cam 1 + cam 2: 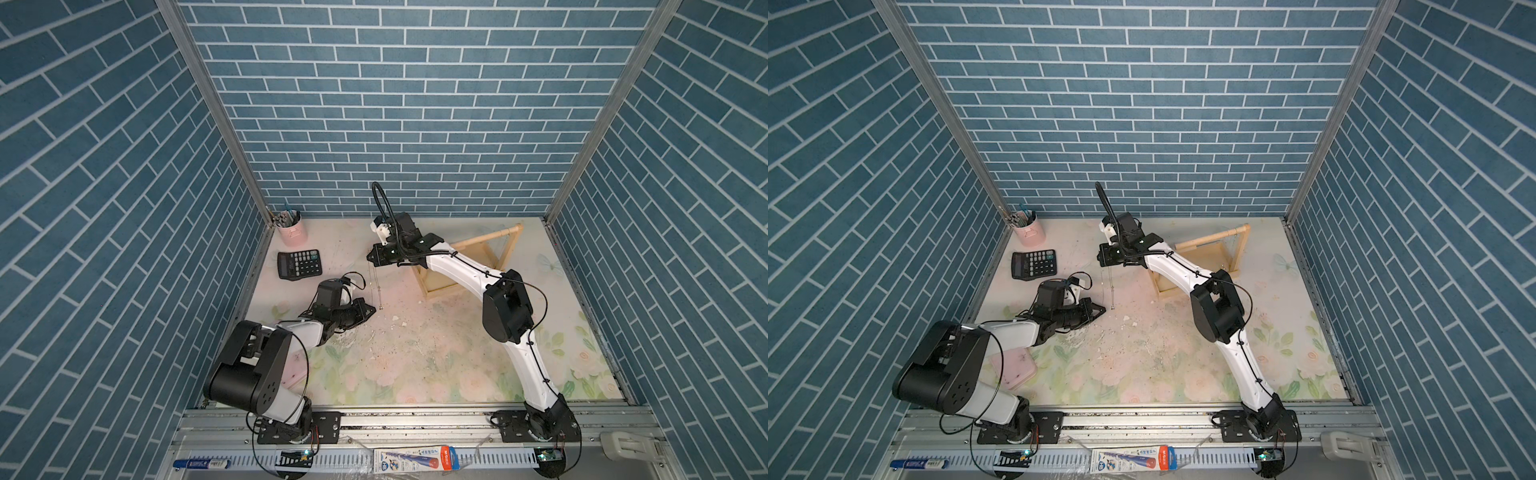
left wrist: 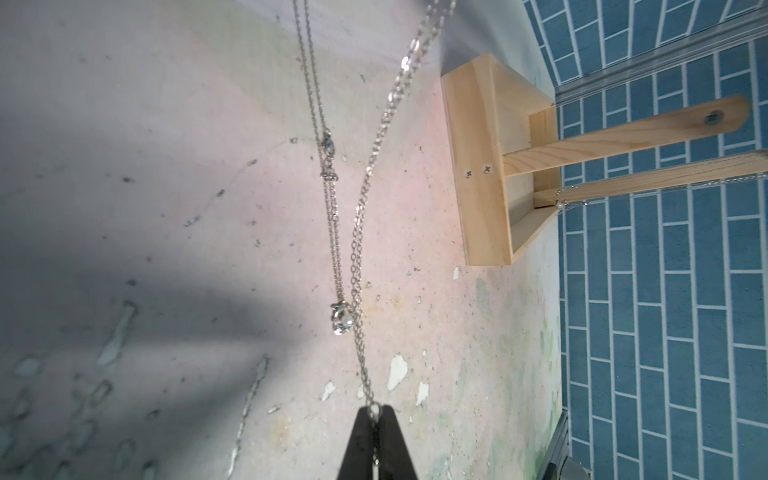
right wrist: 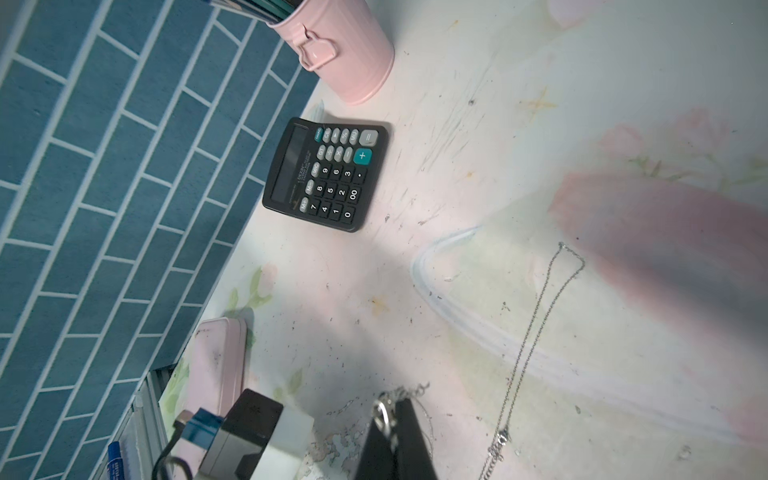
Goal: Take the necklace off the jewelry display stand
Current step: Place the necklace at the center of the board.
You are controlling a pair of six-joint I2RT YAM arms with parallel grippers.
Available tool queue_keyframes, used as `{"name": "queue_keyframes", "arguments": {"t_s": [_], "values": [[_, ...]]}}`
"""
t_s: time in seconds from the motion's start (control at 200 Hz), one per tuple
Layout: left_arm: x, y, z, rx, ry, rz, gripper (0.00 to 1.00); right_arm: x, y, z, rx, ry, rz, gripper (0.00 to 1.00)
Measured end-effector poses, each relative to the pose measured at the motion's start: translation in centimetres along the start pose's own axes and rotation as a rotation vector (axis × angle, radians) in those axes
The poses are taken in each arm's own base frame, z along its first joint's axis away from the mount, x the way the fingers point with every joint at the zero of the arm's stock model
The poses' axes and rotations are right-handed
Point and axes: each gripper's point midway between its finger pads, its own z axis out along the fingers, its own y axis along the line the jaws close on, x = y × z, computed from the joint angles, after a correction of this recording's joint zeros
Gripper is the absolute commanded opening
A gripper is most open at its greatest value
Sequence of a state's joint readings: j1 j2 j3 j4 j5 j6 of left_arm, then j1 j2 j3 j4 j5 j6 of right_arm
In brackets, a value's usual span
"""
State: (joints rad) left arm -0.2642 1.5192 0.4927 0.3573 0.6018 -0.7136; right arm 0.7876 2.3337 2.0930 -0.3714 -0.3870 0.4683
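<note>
The necklace (image 1: 379, 291), a thin silver chain with a small sparkling pendant (image 2: 343, 320), hangs in the air left of the jewelry display stand (image 1: 494, 235), clear of its bar. My right gripper (image 1: 370, 257) is shut on the chain's upper end, as the right wrist view shows (image 3: 392, 409). Lower down, my left gripper (image 1: 374, 308) is shut on the chain's lower loop (image 2: 375, 411). Both top views show the strands (image 1: 1112, 291) running between the two grippers. The pale wooden stand (image 2: 482, 166) stands at the back right, partly behind my right arm.
Another fine chain with a bead (image 2: 560, 203) hangs on the stand. A black calculator (image 1: 299, 264) and a pink pen cup (image 1: 289, 230) sit at the back left. A pink case (image 1: 1013, 365) lies under my left arm. Paint flakes (image 2: 397, 372) dot the floral mat.
</note>
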Motion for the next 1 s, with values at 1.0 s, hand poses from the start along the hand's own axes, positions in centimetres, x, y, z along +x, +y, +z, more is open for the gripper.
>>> {"name": "queue_keyframes", "arguments": {"t_s": [1.0], "values": [[-1.1,2.1,2.4,-0.051,0.017,0.017,0.0,-0.1,-1.7,3.9,-0.009,0.008,0.029,0.0]]}}
